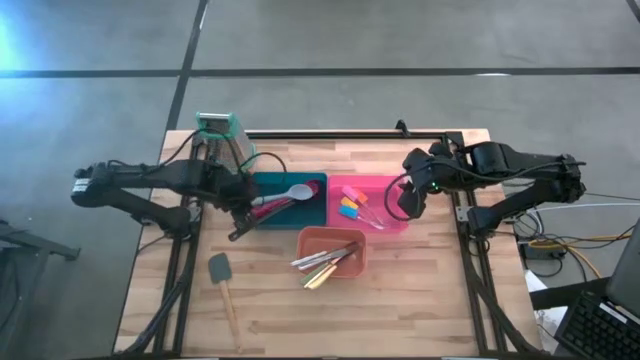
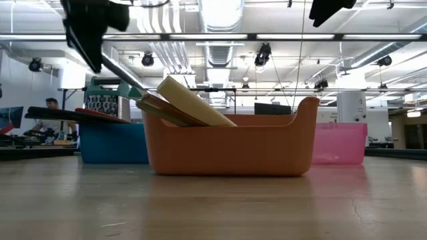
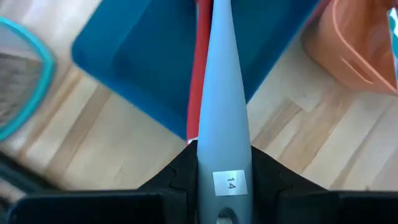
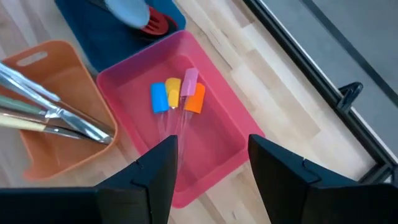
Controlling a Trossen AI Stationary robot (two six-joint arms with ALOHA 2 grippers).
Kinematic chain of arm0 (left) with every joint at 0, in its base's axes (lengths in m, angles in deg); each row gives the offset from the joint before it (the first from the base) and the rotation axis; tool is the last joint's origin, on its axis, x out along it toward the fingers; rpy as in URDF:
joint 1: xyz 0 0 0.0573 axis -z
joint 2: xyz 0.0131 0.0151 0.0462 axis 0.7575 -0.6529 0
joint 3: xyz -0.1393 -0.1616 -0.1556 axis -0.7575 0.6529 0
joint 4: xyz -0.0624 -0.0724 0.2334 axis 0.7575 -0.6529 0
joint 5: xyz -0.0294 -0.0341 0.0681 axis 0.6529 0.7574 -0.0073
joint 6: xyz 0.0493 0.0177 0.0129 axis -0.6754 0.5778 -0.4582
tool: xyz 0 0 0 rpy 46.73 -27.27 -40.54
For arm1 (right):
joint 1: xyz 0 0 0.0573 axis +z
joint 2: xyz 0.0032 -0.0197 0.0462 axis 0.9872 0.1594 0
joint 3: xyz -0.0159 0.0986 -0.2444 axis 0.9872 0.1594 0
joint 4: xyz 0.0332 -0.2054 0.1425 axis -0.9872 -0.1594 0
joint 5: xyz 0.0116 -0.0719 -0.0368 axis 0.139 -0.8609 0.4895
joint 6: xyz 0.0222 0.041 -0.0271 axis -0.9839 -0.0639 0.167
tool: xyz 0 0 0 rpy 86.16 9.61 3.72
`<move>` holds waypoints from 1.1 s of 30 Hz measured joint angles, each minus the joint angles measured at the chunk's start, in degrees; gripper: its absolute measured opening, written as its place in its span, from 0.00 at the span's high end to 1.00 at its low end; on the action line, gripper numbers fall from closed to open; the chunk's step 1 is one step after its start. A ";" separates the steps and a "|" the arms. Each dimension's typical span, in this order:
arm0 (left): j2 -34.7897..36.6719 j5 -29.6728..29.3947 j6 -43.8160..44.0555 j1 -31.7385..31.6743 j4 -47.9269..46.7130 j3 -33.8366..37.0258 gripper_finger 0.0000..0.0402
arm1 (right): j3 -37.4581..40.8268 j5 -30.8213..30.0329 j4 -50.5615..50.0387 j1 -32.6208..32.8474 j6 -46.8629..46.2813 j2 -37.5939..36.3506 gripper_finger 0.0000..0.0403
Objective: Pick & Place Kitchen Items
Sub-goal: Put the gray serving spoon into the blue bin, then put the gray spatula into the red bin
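1. Left gripper (image 1: 243, 213) at the near-left corner of the blue tray (image 1: 318, 183), fingers (image 3: 177, 180) clamped on the handle end of a grey spoon (image 1: 287, 195).
2. Spoon bowl over the middle of the blue tray; handle slanting down-left to the gripper, across the tray's rim. In contact with the tray or lifted off it: cannot tell.
3. White sticker on the spoon handle, seen in the left wrist view, reading "14". No other legible writing found.
4. Red utensil (image 3: 200, 68) alongside and under the grey spoon, inside the blue tray.
5. Right gripper (image 1: 408, 200) poised above the far-right edge of the pink tray (image 4: 211, 158), fingers (image 4: 155, 177) spread apart, nothing between them.
6. Pink tray contents: four small spatulas (image 4: 177, 96) with blue, yellow, pink and orange heads, bunched together with clear handles.
7. Orange tray (image 1: 304, 238) in front of the blue and pink trays, holding a bundle of metal knives (image 1: 327, 263) with pale handles, leaning over its near-left rim.
8. Dark spatula (image 1: 222, 280) with wooden handle loose on the table (image 1: 420, 300), near the left front, well apart from all trays.
9. Box grater (image 1: 217, 137) with teal top at the far-left of the table, just behind the left arm.
10. Low view: a person seated in the room beyond the table, far left.
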 joint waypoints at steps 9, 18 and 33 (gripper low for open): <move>-0.02 3.98 -3.55 -5.88 11.79 6.80 0.78 | 0.00 0.84 -0.39 -1.90 4.64 -0.02 0.54; -0.13 6.62 -5.51 -12.16 14.31 10.06 0.78 | 0.02 4.00 -0.48 -5.04 9.20 -0.07 0.54; -0.13 15.06 -0.81 -13.73 14.20 9.48 0.30 | 0.02 4.39 -0.54 -7.45 14.68 0.17 0.54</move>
